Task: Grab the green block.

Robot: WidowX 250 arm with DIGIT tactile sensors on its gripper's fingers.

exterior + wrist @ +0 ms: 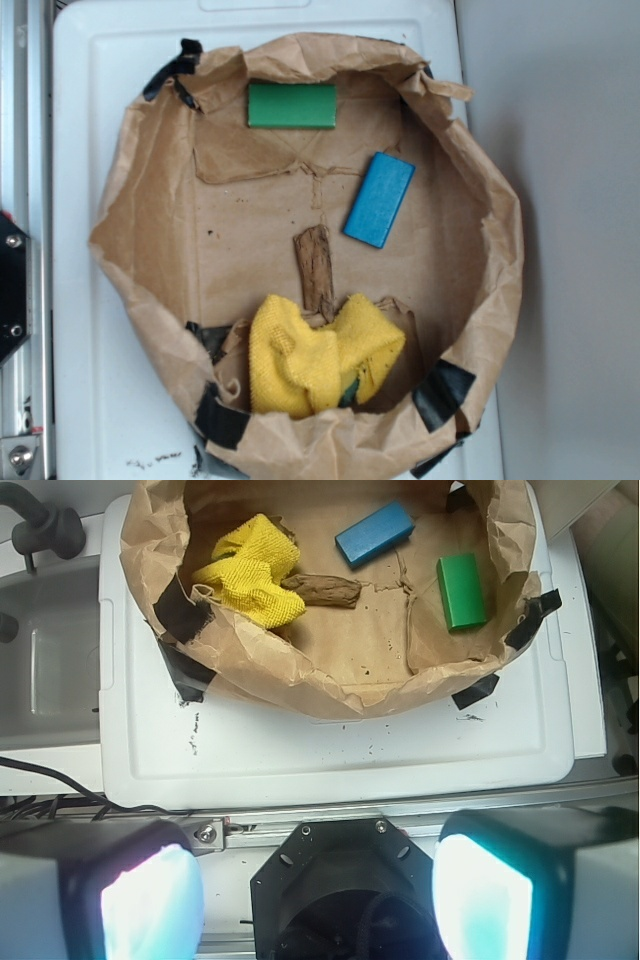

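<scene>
My gripper (pixel 318 900) hung wide open and empty, its two pale fingers (pixel 150 905) well short of the bag (pixel 330 685). That bag was crumpled brown paper, rolled down into a round basin and patched with black tape, sitting on a white plastic lid (pixel 350 750). Inside lay one green block (pixel 461 591), flat and smooth, near the wall; one blue block (pixel 374 534) of like shape; one rough brown wood scrap (pixel 322 588); and one nubbly yellow cloth (pixel 252 572), bunched.
</scene>
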